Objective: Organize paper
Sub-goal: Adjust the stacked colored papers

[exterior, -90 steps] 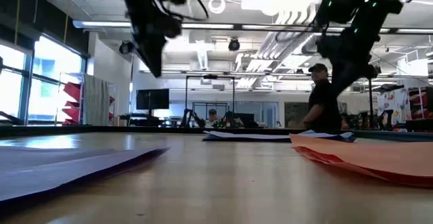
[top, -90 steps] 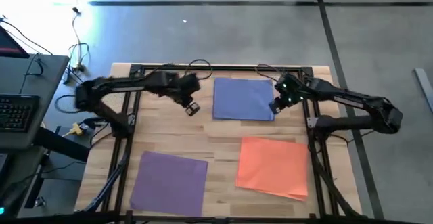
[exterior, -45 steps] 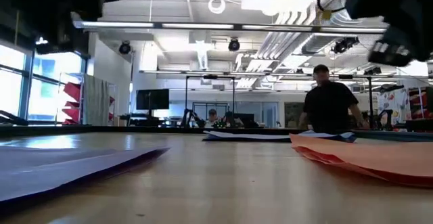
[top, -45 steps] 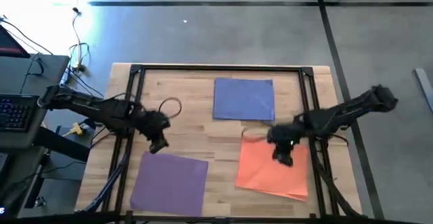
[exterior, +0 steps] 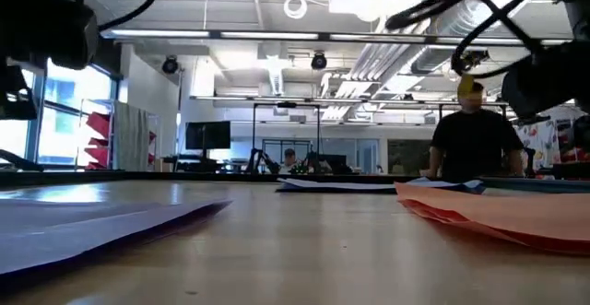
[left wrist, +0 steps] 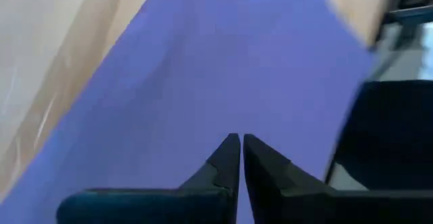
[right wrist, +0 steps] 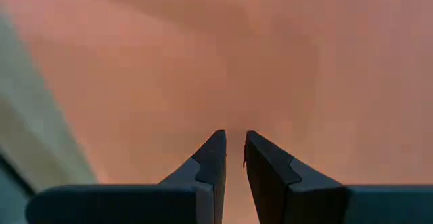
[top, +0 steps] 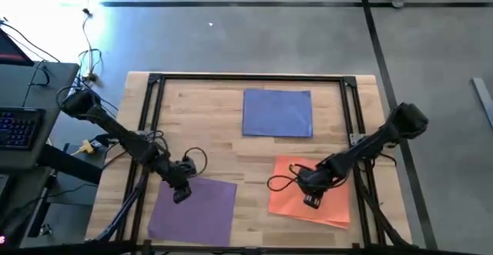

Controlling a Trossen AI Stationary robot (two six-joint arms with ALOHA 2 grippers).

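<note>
My left hand (top: 182, 194) hangs over the top edge of the thin, flat, matte purple paper sheet (top: 194, 209), which lies at the near left of the pale wooden bench (top: 208, 132); its two dark fingers (left wrist: 226, 158) are pressed nearly together with nothing between them, only purple paper beneath; whether the tips touch the sheet I cannot tell. Farther back, near the middle of the bench's far side, the flat, squarish blue paper sheet (top: 277, 113) lies alone, well apart from both my hands. To the right, my right hand (top: 313, 199) is over the middle of the flat, matte orange paper sheet (top: 331, 204) at the near right; its fingers (right wrist: 211, 160) stand a narrow slit apart, holding nothing; the orange sheet's near edge lifts slightly off the bench in the low view.
</note>
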